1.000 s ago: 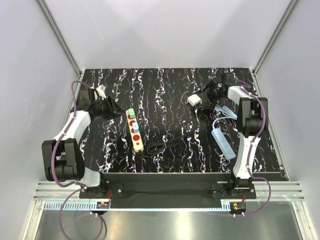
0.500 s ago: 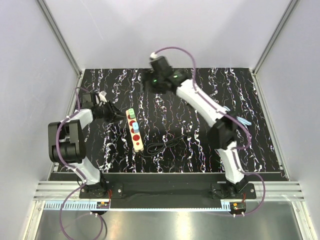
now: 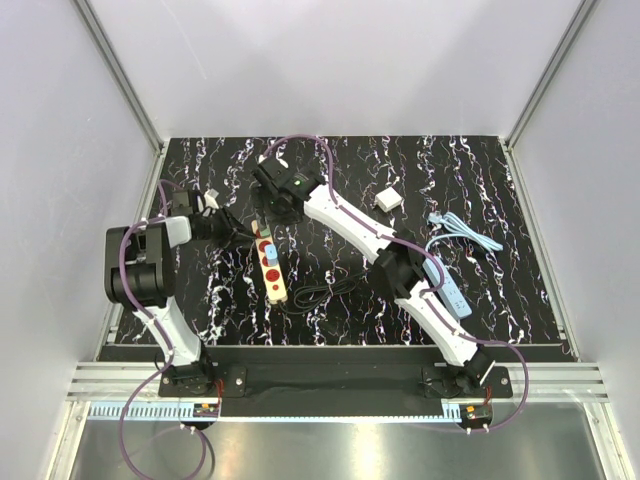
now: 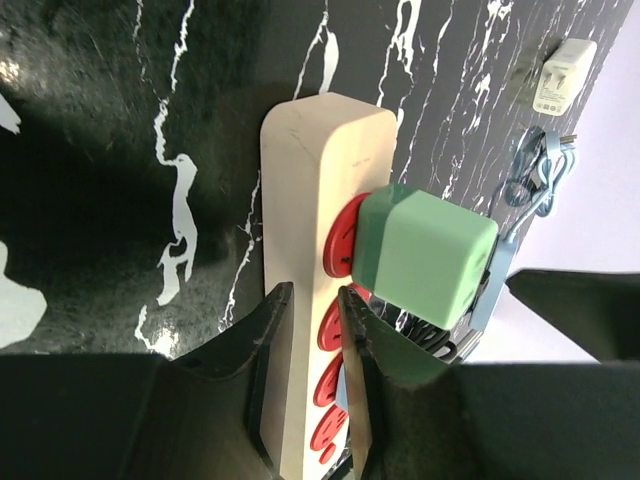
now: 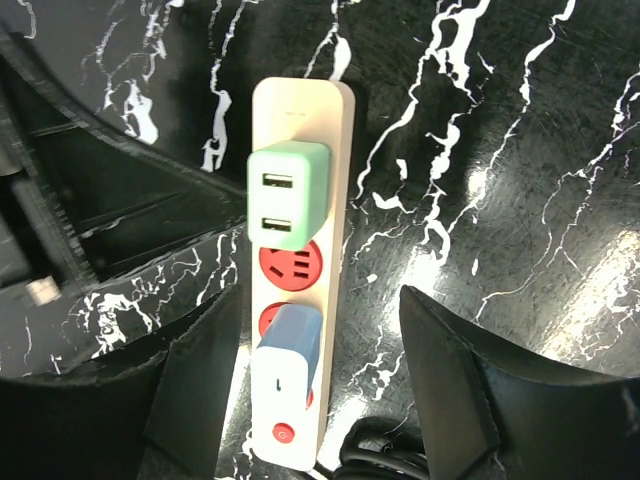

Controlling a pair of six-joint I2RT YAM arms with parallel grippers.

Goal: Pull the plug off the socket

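Note:
The socket (image 3: 271,265) is a beige strip with red outlets. A green cube adapter (image 5: 288,192) and a blue-and-white adapter (image 5: 289,365) are plugged into it. The white plug (image 3: 388,199) lies loose on the table, apart from the socket; it also shows in the left wrist view (image 4: 565,75). My left gripper (image 3: 245,238) is at the socket's left long edge (image 4: 315,290), jaws a narrow gap apart with the beige edge (image 4: 315,210) between them. My right gripper (image 5: 320,295) hovers wide open above the socket, jaws over the green cube adapter, touching nothing.
A light blue power strip (image 3: 452,292) and its coiled blue cord (image 3: 462,228) lie at the right. The socket's black cord (image 3: 320,293) loops beside its near end. The right arm stretches diagonally across the table's middle. Grey walls enclose the table.
The right arm swung from the far right, near the white plug, across to above the socket. The left gripper moved down onto the socket's edge. The white plug stayed on the table.

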